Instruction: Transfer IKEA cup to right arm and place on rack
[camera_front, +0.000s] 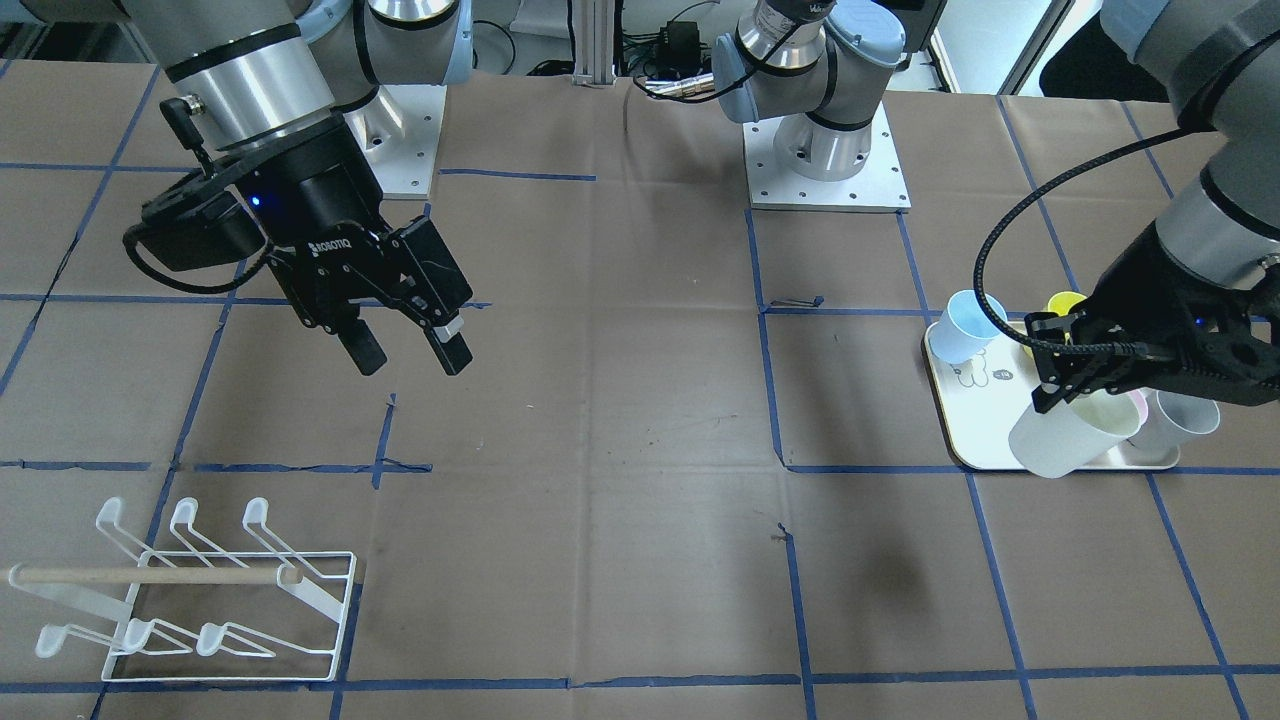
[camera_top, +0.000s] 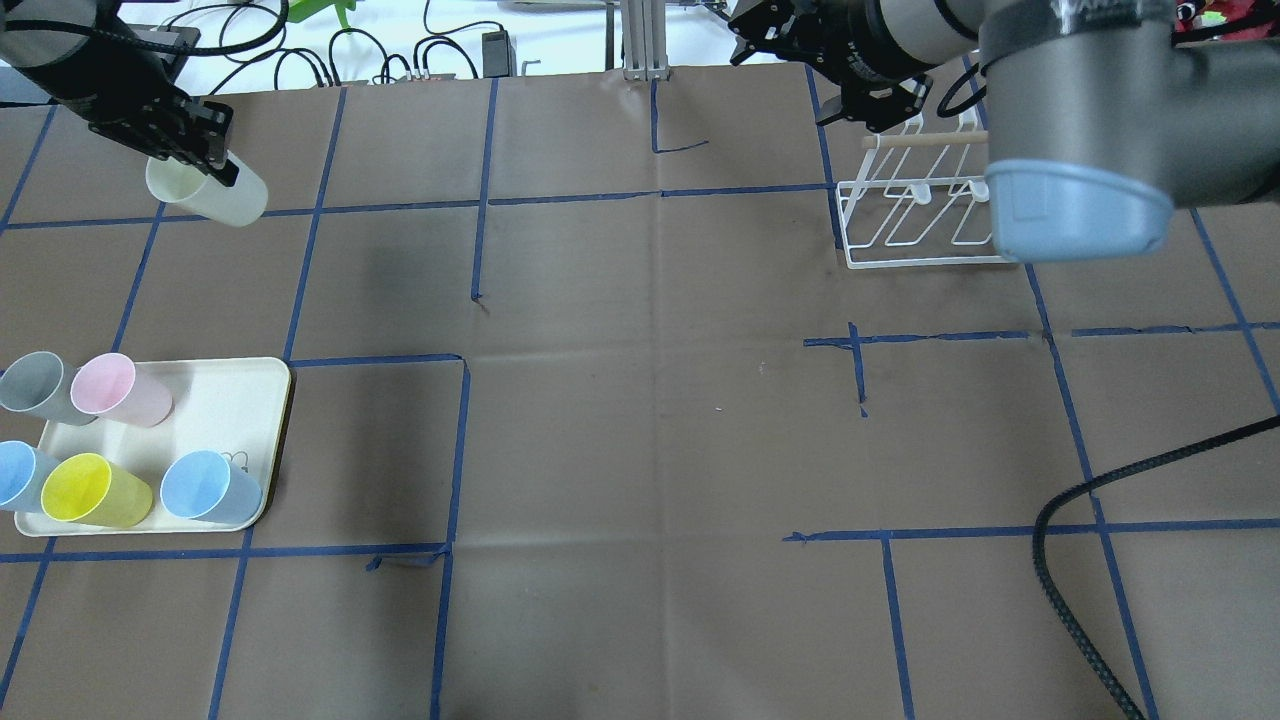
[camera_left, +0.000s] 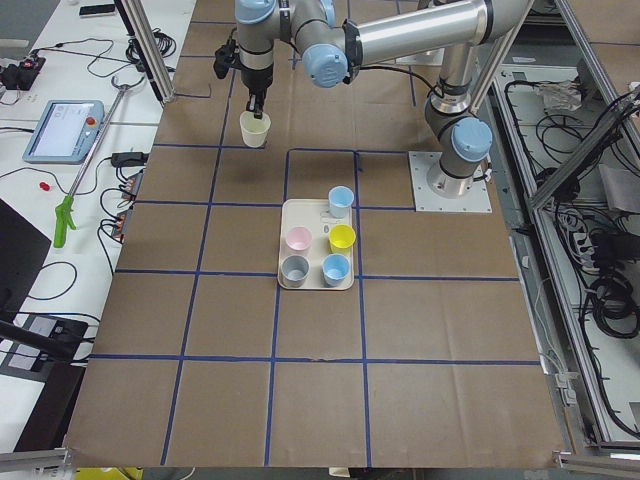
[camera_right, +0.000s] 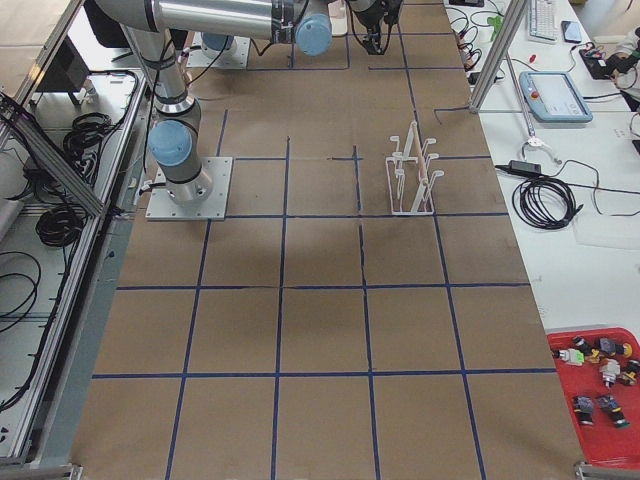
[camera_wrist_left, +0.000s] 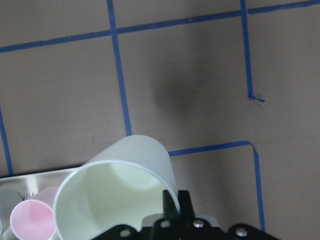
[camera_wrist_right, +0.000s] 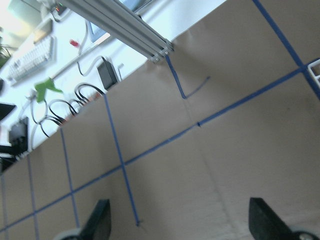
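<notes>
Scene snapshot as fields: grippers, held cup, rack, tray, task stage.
left gripper: shut on rim of pale cup, cup tilted, clear of the tray
right gripper: open, empty, above the table
rack: no cups on it
tray: five cups (grey, pink, yellow, two blue)
stage: handover not yet done

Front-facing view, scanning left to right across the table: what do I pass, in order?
rack → right gripper, open → left arm's base → light blue cup → cream cup, held by the left gripper → grey cup
</notes>
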